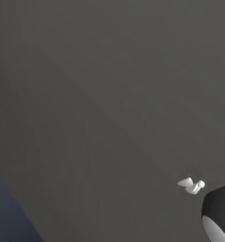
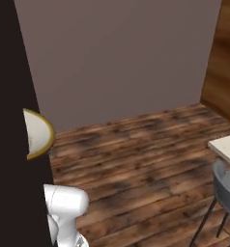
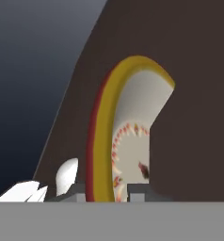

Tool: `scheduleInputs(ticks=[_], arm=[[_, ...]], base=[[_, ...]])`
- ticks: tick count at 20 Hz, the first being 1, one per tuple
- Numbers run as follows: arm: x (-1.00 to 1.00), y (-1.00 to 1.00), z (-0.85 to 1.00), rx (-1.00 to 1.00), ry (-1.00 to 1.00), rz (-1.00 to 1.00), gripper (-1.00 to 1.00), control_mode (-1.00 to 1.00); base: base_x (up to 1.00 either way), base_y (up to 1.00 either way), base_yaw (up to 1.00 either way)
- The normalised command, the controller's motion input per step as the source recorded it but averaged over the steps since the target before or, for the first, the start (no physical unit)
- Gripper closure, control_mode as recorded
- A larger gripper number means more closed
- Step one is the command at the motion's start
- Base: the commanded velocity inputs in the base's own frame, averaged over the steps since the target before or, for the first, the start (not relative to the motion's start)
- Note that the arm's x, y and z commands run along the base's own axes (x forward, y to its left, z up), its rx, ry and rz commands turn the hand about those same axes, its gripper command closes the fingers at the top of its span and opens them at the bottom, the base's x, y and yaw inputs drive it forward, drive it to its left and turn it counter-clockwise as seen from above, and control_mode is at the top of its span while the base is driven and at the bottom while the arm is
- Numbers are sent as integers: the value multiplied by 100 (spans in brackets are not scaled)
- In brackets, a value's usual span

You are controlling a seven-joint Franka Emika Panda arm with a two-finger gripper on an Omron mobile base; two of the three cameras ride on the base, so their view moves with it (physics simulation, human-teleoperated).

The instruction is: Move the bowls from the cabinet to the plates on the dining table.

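Beige bowl (image 3: pixel 132 141), yellow-brown rim, red-flecked inside

Wooden floor with a table corner at the right edge

Dark brown plank floor (image 2: pixel 136 154) runs to a plain wall; a pale stone table (image 2: pixel 226 147) corner juts in at right, with what looks like a grey chair (image 2: pixel 225 188) standing just before it.

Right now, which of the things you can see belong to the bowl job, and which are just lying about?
Part of the job:
- beige bowl with a yellow-brown rim
- gripper, closed on that rim
- pale stone table corner

Just about:
- grey chair
- wooden floor
- plain wall
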Motion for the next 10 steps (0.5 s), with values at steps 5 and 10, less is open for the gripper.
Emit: scheduleInputs(ticks=[5,10], arm=[[0,0,0,0,0,0,100,100],[0,0,0,0,0,0,100,100]], base=[[100,82,-32],[100,67,-35]])
